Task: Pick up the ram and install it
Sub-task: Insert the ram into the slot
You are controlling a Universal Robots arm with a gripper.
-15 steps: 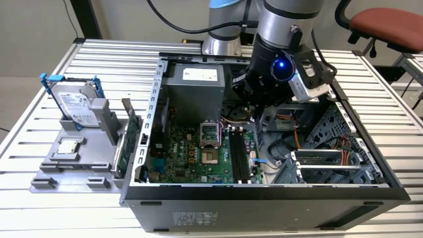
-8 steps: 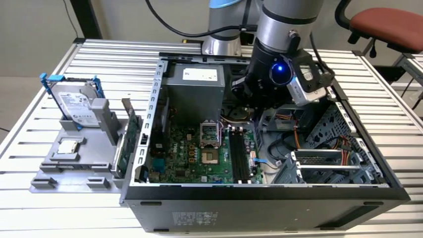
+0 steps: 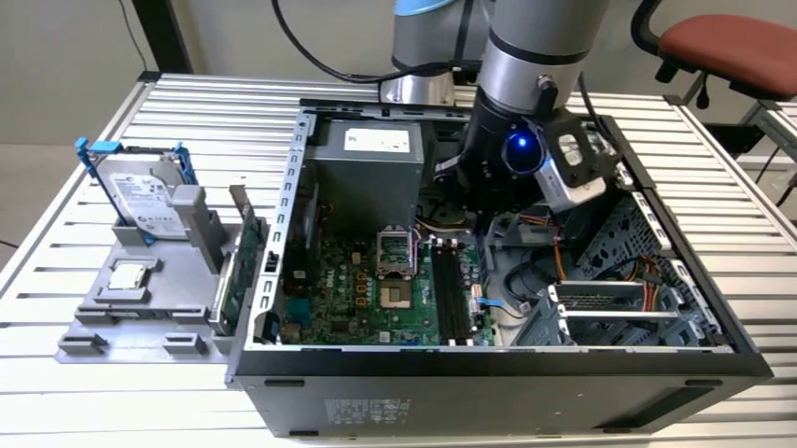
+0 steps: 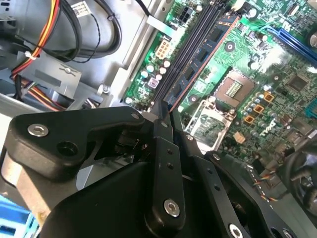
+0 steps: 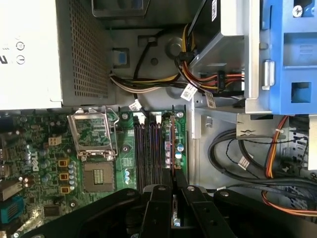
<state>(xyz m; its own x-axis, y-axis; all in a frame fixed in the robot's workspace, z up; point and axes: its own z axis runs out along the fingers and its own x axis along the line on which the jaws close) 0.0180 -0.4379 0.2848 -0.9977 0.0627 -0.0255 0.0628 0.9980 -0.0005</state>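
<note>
Held on edge above the board beside the memory slots, the ram [image 5: 170, 144] runs lengthwise along the slot bank, its long axis pointing straight away from the gripper [image 5: 174, 198] toward the bundle of power cables [image 5: 148, 84] in the first wrist view; in the second wrist view the same stick [image 4: 200, 54] slants from the frame's middle up to its upper right. The gripper's two black fingers [image 4: 166, 144] are clenched on the middle of the ram, pinching its thin faces. Just beside the ram lie the dark slots [image 5: 141, 148], and past them the bare processor socket [image 5: 94, 144] on the green motherboard [image 5: 44, 163]. On the ram's other side the board ends at a grey metal wall [image 5: 198, 124], so room there is tight. In the exterior view, the arm [image 3: 524, 112] reaches down into the open computer case [image 3: 498, 359] in the frame's centre, with a hard drive in blue brackets [image 3: 137, 191] standing on a grey holder [image 3: 137, 317] at the left of the frame, well apart.
</note>
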